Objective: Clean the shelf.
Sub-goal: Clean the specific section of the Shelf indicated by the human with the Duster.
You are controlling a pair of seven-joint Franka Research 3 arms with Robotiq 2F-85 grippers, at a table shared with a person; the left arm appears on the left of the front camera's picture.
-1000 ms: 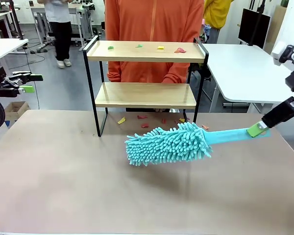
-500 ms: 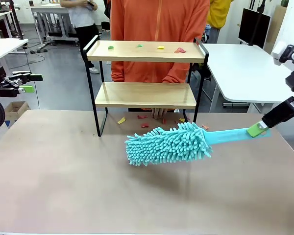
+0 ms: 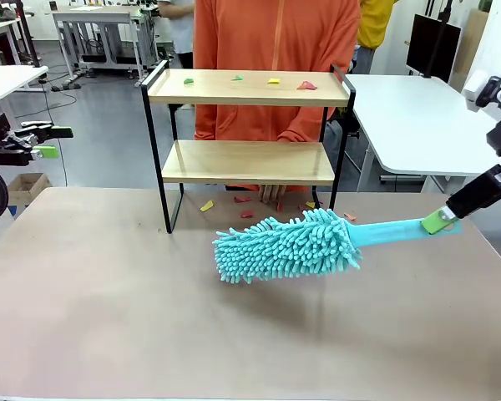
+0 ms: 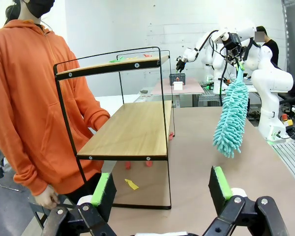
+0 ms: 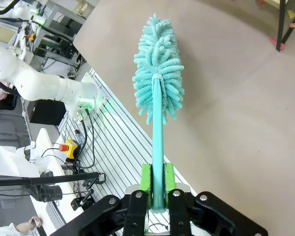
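Since the earlier frame, a person's hand (image 3: 271, 192) has been laid on the table (image 3: 108, 292) under the shelf (image 3: 217, 88). The shelf, two pale wooden boards in a thin black frame, is stood at the table's far middle, with coloured scraps (image 3: 273, 81) scattered on its top board. The duster (image 3: 284, 246) is gripped by its handle in the right gripper (image 3: 441, 220). The fingers of the left gripper (image 3: 52, 141) are spread wide, with nothing held.

The brown tabletop (image 3: 108, 317) carries the shelf (image 3: 246, 163) near its far edge, with small coloured scraps (image 3: 207, 205) scattered beneath it and four similar bits (image 3: 273, 81) on its top board (image 3: 234, 92).
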